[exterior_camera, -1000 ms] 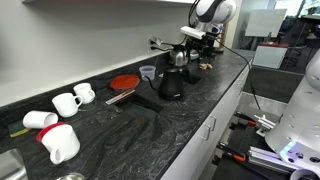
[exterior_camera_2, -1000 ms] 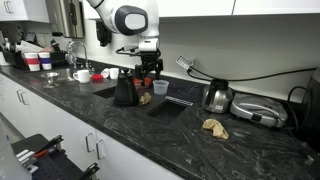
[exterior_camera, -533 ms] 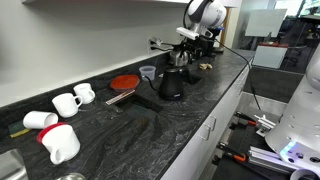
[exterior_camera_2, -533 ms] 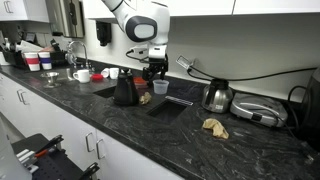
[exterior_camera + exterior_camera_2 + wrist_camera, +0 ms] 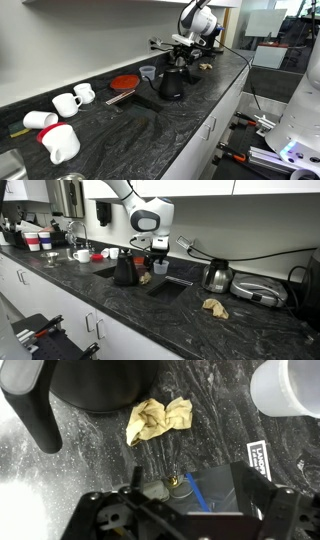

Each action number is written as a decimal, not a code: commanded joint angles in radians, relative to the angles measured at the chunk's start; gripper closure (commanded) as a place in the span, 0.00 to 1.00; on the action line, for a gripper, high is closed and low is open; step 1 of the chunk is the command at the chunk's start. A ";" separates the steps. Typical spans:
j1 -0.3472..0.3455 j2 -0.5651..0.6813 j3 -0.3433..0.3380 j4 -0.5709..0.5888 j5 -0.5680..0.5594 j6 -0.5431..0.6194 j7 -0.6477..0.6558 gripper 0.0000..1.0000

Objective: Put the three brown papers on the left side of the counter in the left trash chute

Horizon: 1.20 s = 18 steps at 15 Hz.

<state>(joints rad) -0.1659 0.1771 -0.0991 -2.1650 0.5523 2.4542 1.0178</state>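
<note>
A crumpled tan-brown paper (image 5: 158,418) lies on the black flecked counter (image 5: 215,420), right beside the black kettle (image 5: 80,385); the same paper (image 5: 145,278) shows in an exterior view. Another brown paper (image 5: 214,306) lies further along the counter, around the middle of its depth. My gripper (image 5: 155,255) hangs above the counter between the kettle and a square chute opening (image 5: 168,286). In the wrist view that chute opening (image 5: 205,495) sits just below the paper, with a blue strip inside it. The gripper (image 5: 185,520) is open and holds nothing.
A small cup (image 5: 161,267) stands behind the chute. A silver kettle (image 5: 218,276) and a flat grill (image 5: 262,292) stand further along. A red plate (image 5: 124,82) and white mugs (image 5: 70,100) sit toward the other end of the counter.
The arm has come down a little and moved toward the wall. The jaws stayed open and the papers have not moved.
</note>
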 commanded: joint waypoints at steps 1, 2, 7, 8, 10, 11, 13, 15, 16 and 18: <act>-0.001 0.039 -0.003 0.030 0.042 -0.047 -0.067 0.00; -0.001 0.047 0.000 0.030 0.050 -0.053 -0.082 0.00; 0.012 0.068 0.009 0.034 0.056 -0.098 -0.130 0.00; 0.016 0.069 0.010 0.034 0.053 -0.107 -0.134 0.00; 0.030 0.078 0.010 0.037 0.037 -0.102 -0.136 0.00; 0.040 0.085 0.008 0.041 0.022 -0.091 -0.123 0.00; 0.054 0.098 0.014 0.052 0.025 -0.062 -0.130 0.00; 0.067 0.111 0.019 0.066 0.024 -0.064 -0.129 0.00; 0.073 0.119 0.020 0.073 0.021 -0.064 -0.130 0.00; 0.082 0.132 0.020 0.083 0.016 -0.065 -0.133 0.00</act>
<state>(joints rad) -0.0862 0.2854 -0.0816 -2.1095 0.5764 2.3892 0.9102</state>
